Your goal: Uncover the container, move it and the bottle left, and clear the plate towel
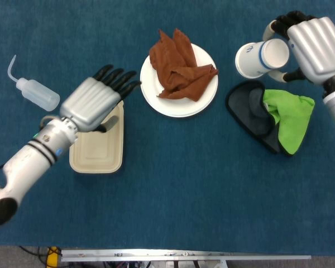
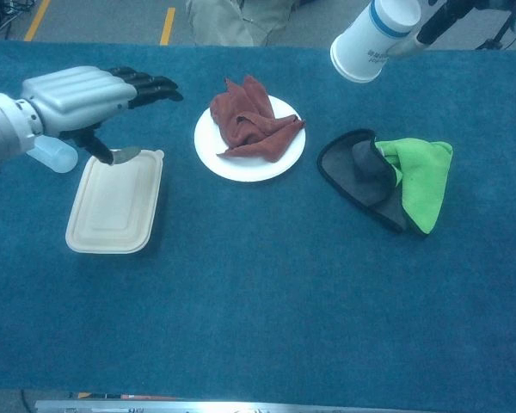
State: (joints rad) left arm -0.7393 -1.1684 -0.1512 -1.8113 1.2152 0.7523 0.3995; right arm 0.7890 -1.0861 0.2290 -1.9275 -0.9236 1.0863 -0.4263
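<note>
A beige lidded container (image 1: 95,151) (image 2: 112,206) lies at the left. My left hand (image 1: 95,103) (image 2: 77,99) hovers over its far end, fingers spread and stretched toward the plate, holding nothing. The clear squeeze bottle (image 1: 39,95) (image 2: 52,155) lies left of the container, partly hidden behind the hand in the chest view. A crumpled brown towel (image 1: 178,67) (image 2: 254,120) lies on the white plate (image 1: 181,106) (image 2: 249,163). At the upper right my right hand (image 1: 315,42) (image 2: 447,13) grips a white cup with a blue band (image 1: 259,57) (image 2: 374,39), tilted and raised off the table.
A black cloth (image 1: 251,114) (image 2: 365,176) with a green cloth (image 1: 290,120) (image 2: 421,185) on it lies right of the plate, below the raised cup. Blue table covering runs across the whole near half.
</note>
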